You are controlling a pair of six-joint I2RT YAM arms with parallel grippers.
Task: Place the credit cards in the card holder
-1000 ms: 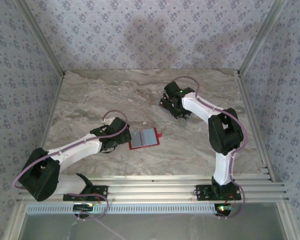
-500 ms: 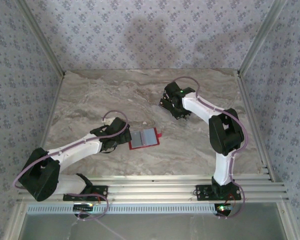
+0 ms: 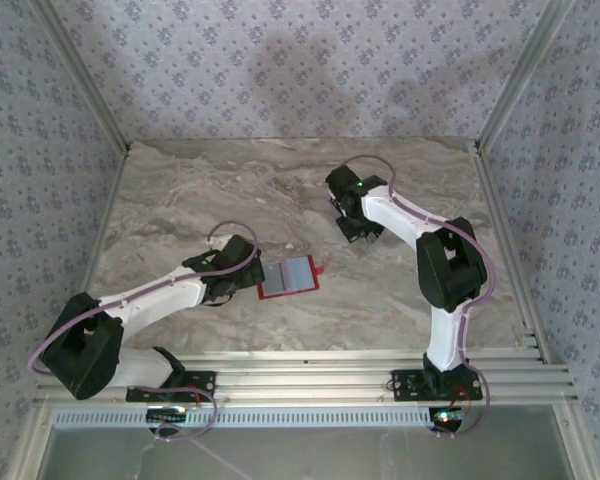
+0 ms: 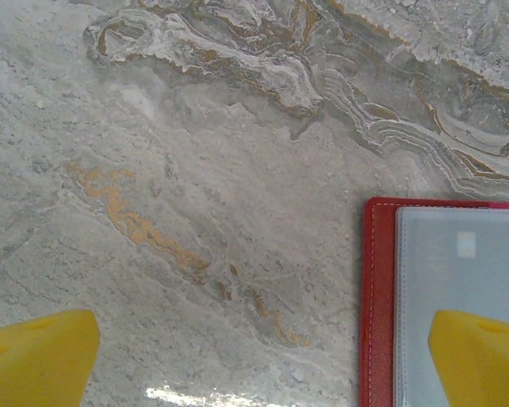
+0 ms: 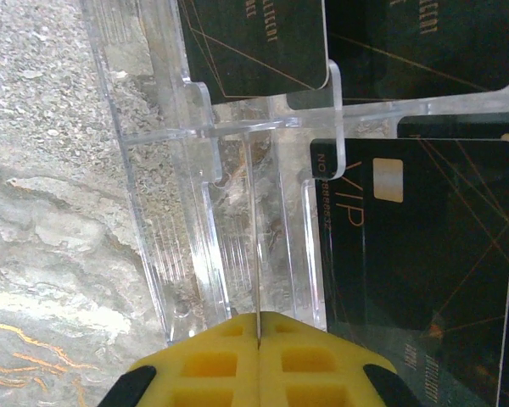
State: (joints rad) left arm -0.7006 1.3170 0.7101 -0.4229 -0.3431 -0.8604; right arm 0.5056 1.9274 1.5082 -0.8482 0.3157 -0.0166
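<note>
Beside left pincer, open card holder

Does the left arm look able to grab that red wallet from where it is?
Probably yes. The left gripper is open right at the edge of the card holder, which lies open on the bare table with nothing between them.
</note>
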